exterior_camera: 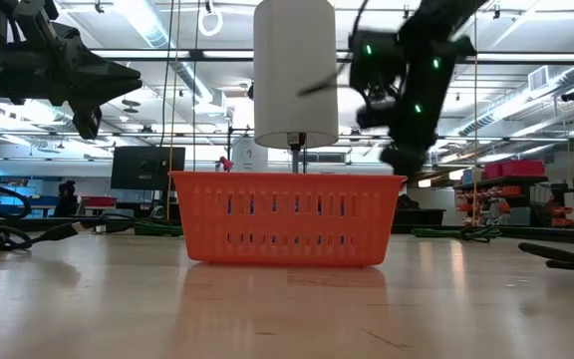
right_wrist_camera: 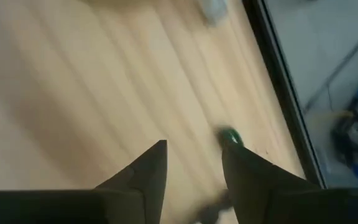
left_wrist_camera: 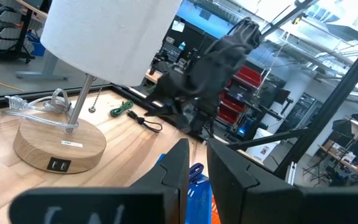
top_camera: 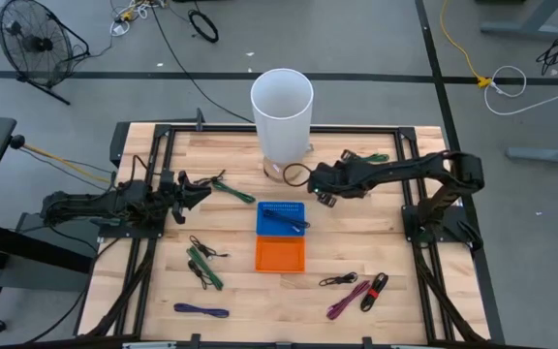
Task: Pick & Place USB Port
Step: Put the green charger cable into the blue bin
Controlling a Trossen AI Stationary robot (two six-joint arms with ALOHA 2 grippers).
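Over on the left, the left end effector point(top_camera: 204, 187) hangs above the worktop point(top_camera: 376, 242), pointing toward the middle. From its wrist camera the two fingers point(left_wrist_camera: 178, 165) sit almost together with just a thin slit between them, nothing held. A green cable point(top_camera: 232, 189) lies right beside its tip, and a few more cables are scattered nearer the front: a black one point(top_camera: 206, 248), a green one point(top_camera: 204, 267) and a purple one point(top_camera: 201, 310).

In the middle there's a lamp point(top_camera: 282, 111) with a white shade on a round wooden base point(left_wrist_camera: 58, 143); the USB ports point(left_wrist_camera: 58, 165) are in the base's front edge, seen from the left wrist. In front of the lamp sits a blue basket point(top_camera: 281, 217), then an orange basket point(top_camera: 280, 255) just in front of that.

On the right, the right end effector point(top_camera: 318, 181) hovers beside the lamp base, above the bare wood. Its fingers point(right_wrist_camera: 148, 171) are apart and empty. More cables lie near the front right point(top_camera: 356, 289), and another green one point(top_camera: 364, 156) at the back.
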